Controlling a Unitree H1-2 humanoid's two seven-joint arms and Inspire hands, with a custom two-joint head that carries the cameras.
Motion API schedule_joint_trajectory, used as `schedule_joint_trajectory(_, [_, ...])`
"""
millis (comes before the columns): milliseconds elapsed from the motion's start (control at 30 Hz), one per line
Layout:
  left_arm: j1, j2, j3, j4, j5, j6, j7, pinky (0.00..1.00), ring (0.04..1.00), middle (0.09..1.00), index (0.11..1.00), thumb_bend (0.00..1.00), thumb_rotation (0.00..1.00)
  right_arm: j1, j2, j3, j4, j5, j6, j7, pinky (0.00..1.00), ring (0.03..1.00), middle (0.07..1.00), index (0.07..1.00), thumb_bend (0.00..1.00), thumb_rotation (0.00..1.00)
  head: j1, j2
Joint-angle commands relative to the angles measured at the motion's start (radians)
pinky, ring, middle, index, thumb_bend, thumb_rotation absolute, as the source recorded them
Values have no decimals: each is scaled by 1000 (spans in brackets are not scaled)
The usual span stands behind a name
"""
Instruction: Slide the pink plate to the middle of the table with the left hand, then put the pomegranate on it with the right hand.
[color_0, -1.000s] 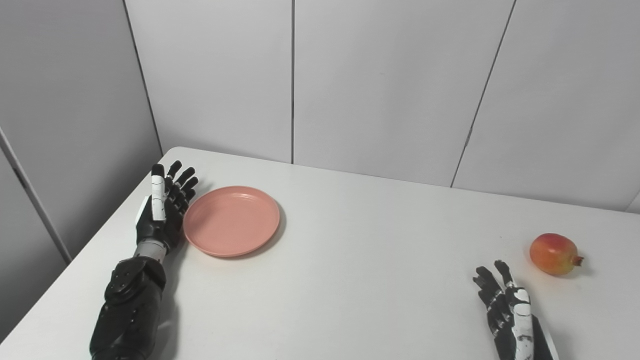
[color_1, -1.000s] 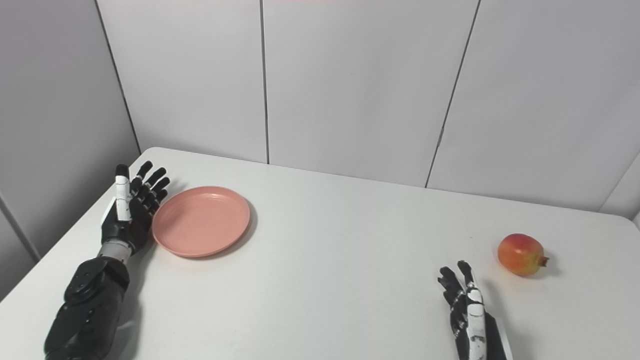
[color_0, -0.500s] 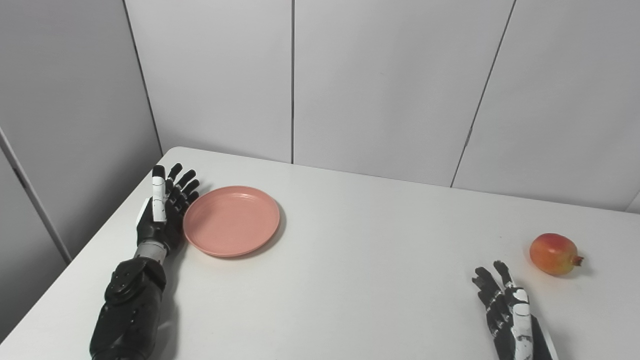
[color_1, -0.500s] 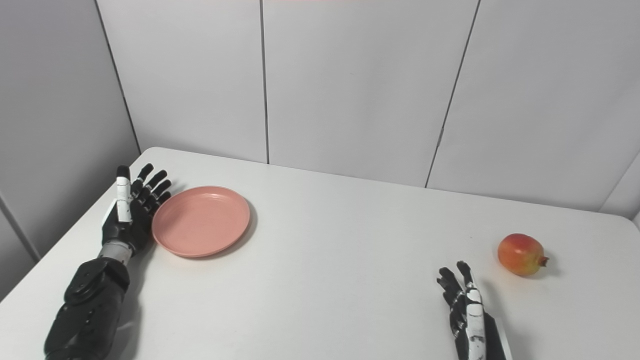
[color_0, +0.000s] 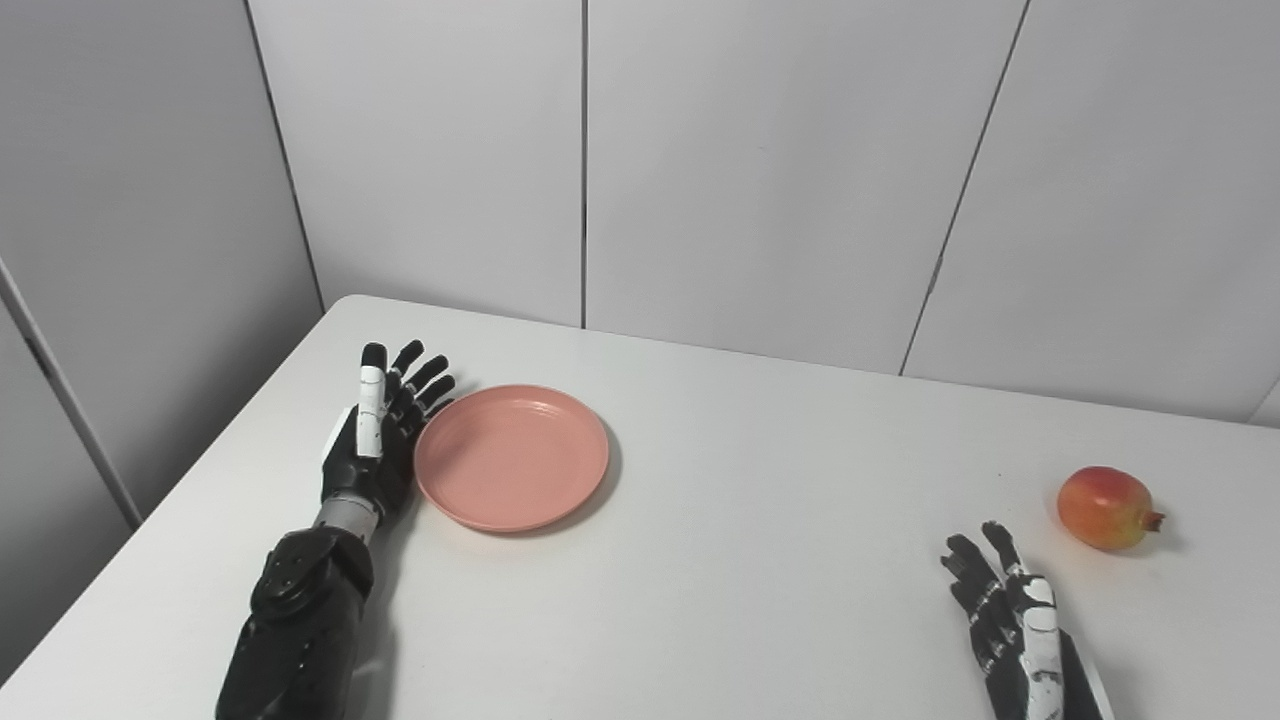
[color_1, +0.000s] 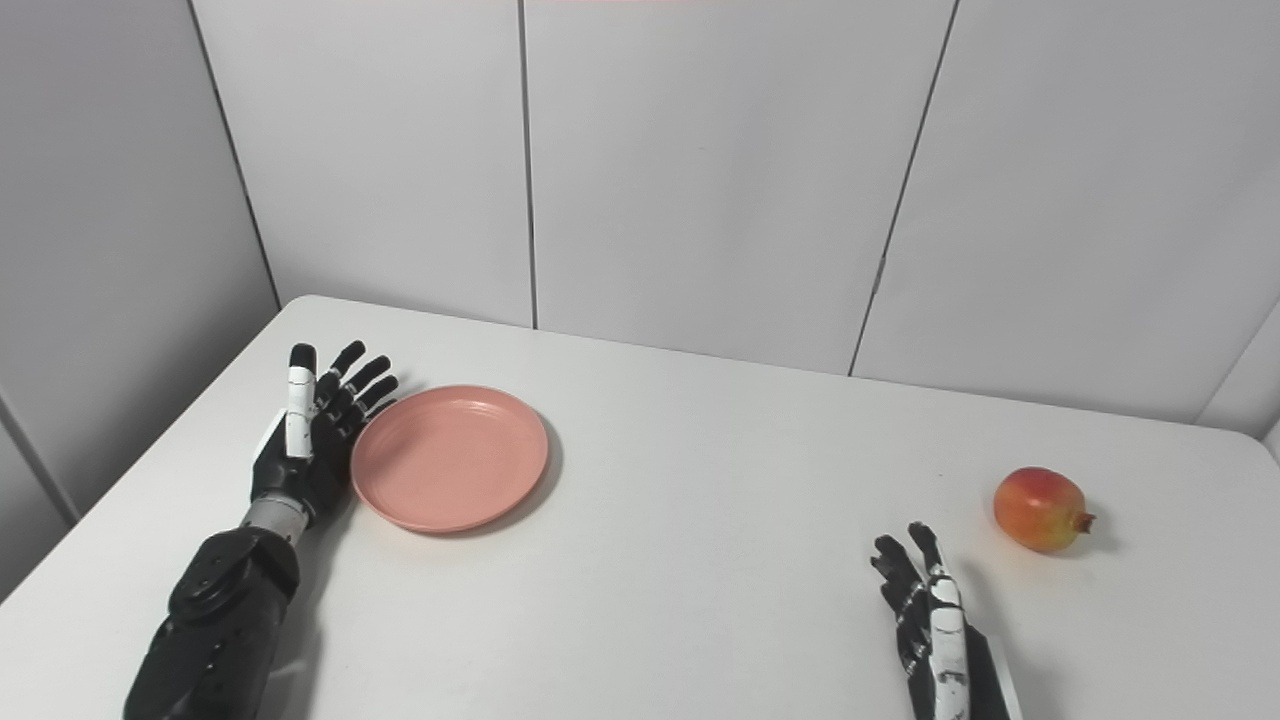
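Plate, pink, round and shallow, lies on the white surface left of the middle. The left robot hand, open with fingers spread, presses edge-on against its left rim, likely to push it sideways. The pomegranate, red-orange with a small crown, sits far right. The right robot hand waits open, just beside the fruit.

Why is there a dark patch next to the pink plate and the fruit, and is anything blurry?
Left eye view: those are soft shadows, one along the pink plate's right and near rim, one beside the pomegranate, cast on the white table. Right eye view: same soft shadows, no strong glare; the left hand and right hand look sharp, not blurred.
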Motion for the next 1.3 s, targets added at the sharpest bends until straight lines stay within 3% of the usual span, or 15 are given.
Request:
schedule_joint_trajectory(0, [-13,1,-14,-30,8,9,-11,897,891,868,908,964,903,21,5,4,9,-3,20,2,984,929,890,958,795,1000,0,0])
schedule_joint_trajectory(400, [-4,-25,-59,-47,42,33,7,897,887,891,908,991,893,16,8,8,11,-3,21,3,991,932,893,964,782,1000,0,2])
schedule_joint_trajectory(700, [8,-52,-78,-56,78,42,23,943,917,925,966,994,905,14,8,13,8,-5,23,3,991,932,894,967,778,1000,1,4])
schedule_joint_trajectory(800, [13,-70,-81,-79,82,66,45,938,911,926,964,986,901,13,8,13,10,-6,22,2,988,930,893,965,779,1000,1,4])
schedule_joint_trajectory(1267, [3,-121,-125,-75,133,66,69,892,907,922,978,1000,909,13,18,20,-13,-14,39,-1,978,922,875,946,800,1000,-21,17])
